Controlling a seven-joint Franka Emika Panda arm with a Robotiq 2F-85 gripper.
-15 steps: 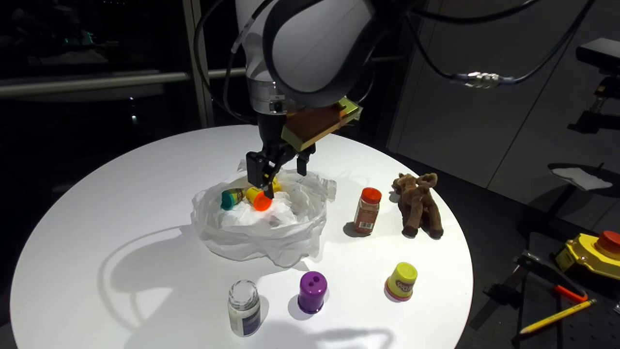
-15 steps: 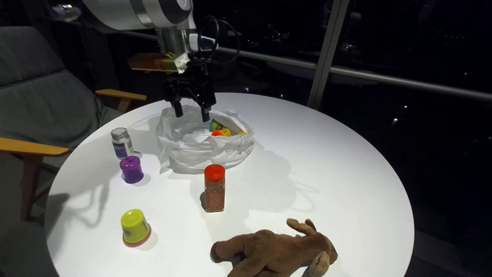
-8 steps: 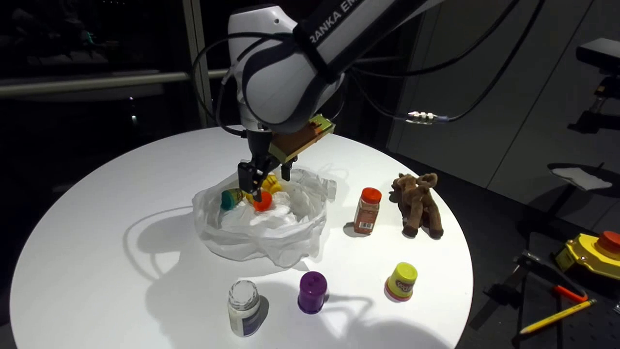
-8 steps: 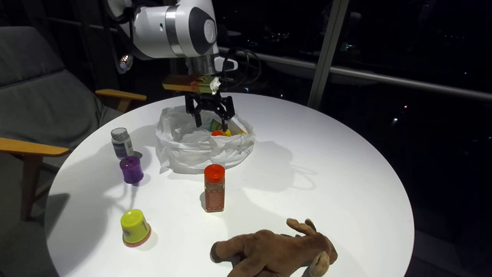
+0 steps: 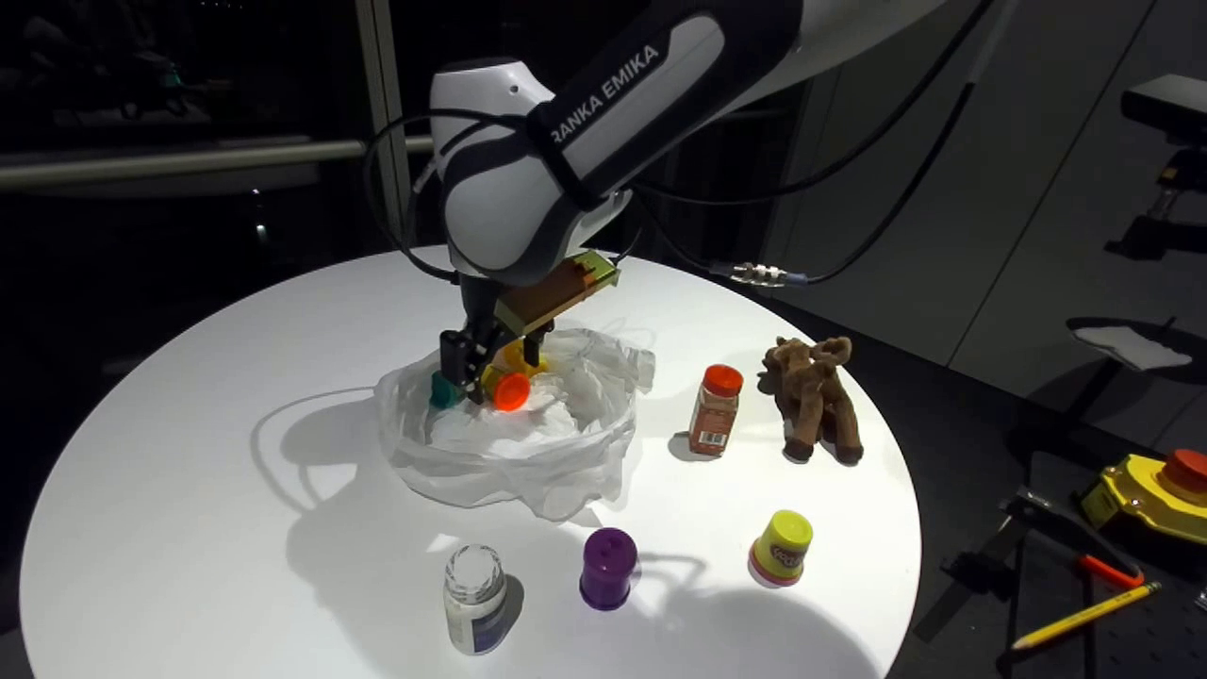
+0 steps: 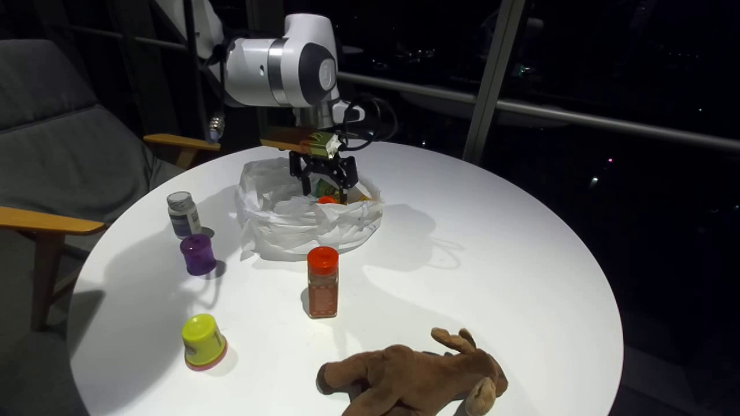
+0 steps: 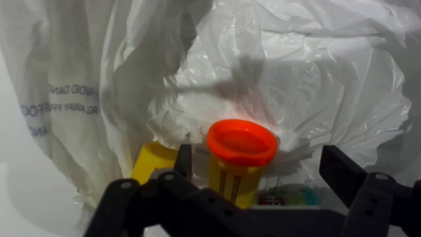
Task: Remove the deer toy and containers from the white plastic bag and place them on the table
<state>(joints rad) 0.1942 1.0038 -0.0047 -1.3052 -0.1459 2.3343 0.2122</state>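
Out: four multicoloured containers [image 5: 608, 569], brown plush deer [image 6: 407, 375] near white tabletop edge [image 6: 604, 323]; still-bagged: orange-lidded tub [image 7: 240, 158], teal tub [image 5: 443, 390]; black gripper [image 7: 256, 161] wide.

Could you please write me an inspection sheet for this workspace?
Surface: white round table, shadows across it.
Job's things: deer, red-capped jar, purple container, yellow-green tub and white bottle on the table; orange-lidded tub, green tub and yellow item in the bag.
Clutter: pencil and yellow box beside the table.
Gripper: open, at the bag's mouth; orange-lidded tub between its jaws in the wrist view, not gripped.
Cables: black, along the arm; none seen touching the job's things.
Surroundings: chair near the table; dark windows beyond.
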